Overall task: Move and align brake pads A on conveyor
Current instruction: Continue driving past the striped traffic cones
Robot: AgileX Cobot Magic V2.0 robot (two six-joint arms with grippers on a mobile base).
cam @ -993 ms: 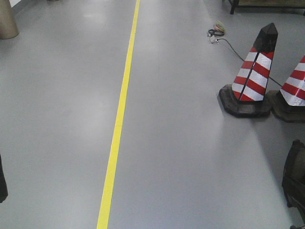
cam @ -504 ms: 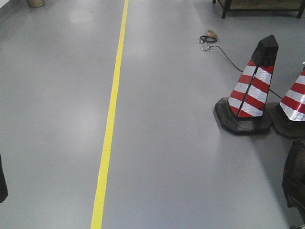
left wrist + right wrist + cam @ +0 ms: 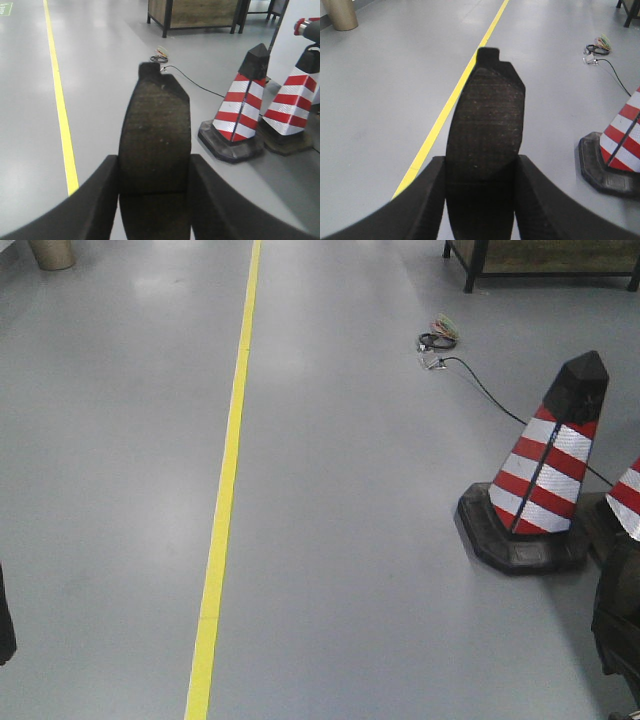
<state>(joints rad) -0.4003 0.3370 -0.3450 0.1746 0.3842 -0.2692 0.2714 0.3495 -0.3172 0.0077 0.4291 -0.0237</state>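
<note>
Both grippers hold a brake pad out over the bare grey floor. In the left wrist view, one dark grey brake pad (image 3: 155, 120) stands on end, tab pointing away, with my left gripper (image 3: 154, 165) shut on its lower half. The right wrist view shows another brake pad (image 3: 487, 115) held the same way, with my right gripper (image 3: 480, 167) shut on it. A thin groove crosses each pad near the fingertips. The conveyor is out of view in all frames.
A yellow floor line (image 3: 222, 500) runs ahead on the left. A red-and-white traffic cone (image 3: 545, 475) stands at the right, with a second cone (image 3: 292, 95) beside it. A black cable with a coloured wire bundle (image 3: 440, 340) lies beyond. A black-framed cabinet (image 3: 540, 260) and a beige bin (image 3: 50, 252) stand far off.
The front view has shifted: the cone and the cable now sit lower and nearer in the frame, and the yellow line lies further left.
</note>
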